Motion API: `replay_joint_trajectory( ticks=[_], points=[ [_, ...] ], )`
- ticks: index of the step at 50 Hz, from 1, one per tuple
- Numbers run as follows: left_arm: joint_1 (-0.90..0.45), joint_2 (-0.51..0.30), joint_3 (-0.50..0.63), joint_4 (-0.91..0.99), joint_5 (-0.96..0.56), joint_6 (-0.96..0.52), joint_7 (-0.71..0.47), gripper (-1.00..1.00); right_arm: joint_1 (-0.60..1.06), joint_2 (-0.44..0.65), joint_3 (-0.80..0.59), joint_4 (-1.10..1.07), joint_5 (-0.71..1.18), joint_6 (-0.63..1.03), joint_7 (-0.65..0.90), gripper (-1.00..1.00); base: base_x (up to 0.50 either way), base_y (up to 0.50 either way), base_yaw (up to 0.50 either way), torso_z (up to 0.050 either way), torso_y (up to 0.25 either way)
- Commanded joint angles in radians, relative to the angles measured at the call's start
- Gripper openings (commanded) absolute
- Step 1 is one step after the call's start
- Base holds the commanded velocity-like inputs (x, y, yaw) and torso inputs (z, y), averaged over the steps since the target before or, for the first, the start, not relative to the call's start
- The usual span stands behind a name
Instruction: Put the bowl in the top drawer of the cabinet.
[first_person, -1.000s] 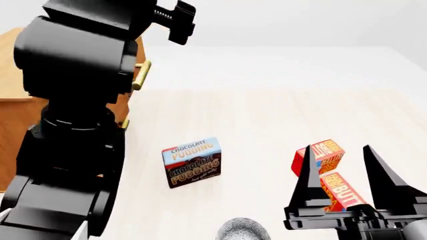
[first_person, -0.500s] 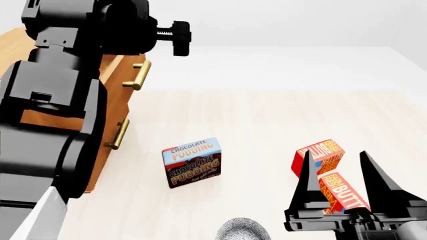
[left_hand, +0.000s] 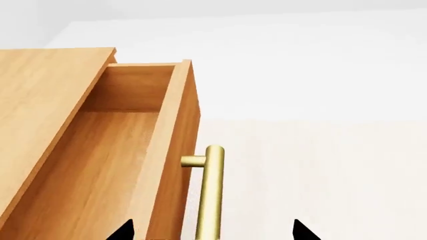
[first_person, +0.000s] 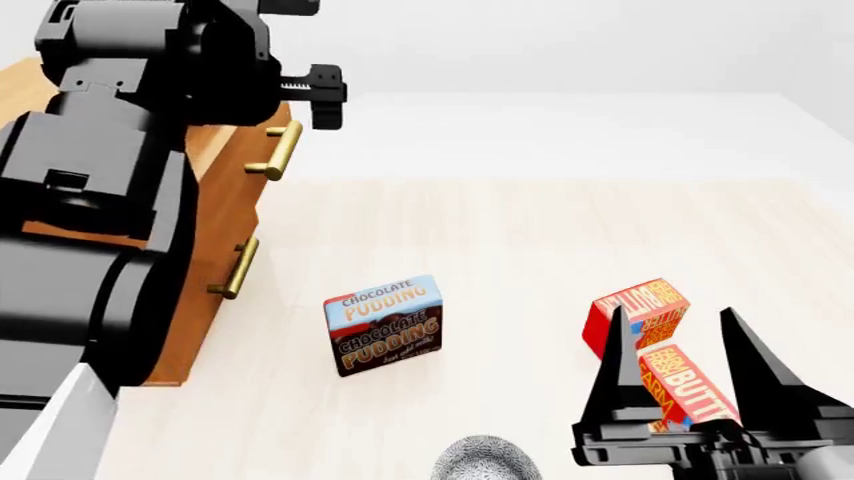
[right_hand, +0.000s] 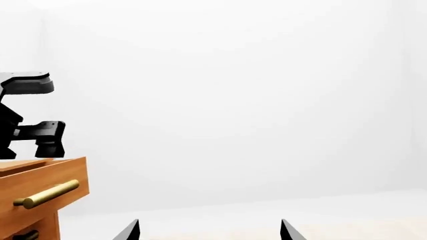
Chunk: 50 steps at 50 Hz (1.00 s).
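At the head view's bottom edge the grey-and-white speckled bowl (first_person: 486, 460) sits on the pale surface (first_person: 534, 240) beside the released, empty right end effector (first_person: 683, 345), while the light-brown wooden top drawer (left_hand: 127, 150) stands pulled out at upper left, left end effector (left_hand: 210, 231) spread.

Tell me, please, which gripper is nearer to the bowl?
Right. The right gripper hangs open just beside the bowl at the near edge, while the left gripper is up by the top drawer handle.
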Motion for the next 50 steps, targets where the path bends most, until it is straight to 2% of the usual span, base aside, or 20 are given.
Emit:
replay_joint_trajectory(
  ticks=[1, 28, 50],
  points=[
    [0.002, -0.012, 0.022, -0.005, 0.034, 0.003, -0.031, 1.0, -0.007, 0.006, 0.003, -0.002, 0.008, -0.008, 0.002, 1.0, 0.0, 0.0, 0.0, 0.0, 0.0],
    [0.086, -0.002, 0.062, -0.016, 0.071, 0.028, 0.0, 1.0, 0.0, 0.011, -0.002, 0.015, 0.019, -0.017, 0.008, 1.0, 0.0, 0.0, 0.0, 0.0, 0.0],
    [0.124, 0.002, 0.021, -0.024, 0.095, 0.033, 0.024, 1.0, 0.008, 0.01, -0.01, 0.044, 0.021, -0.029, 0.008, 1.0, 0.0, 0.0, 0.0, 0.0, 0.0]
  ],
)
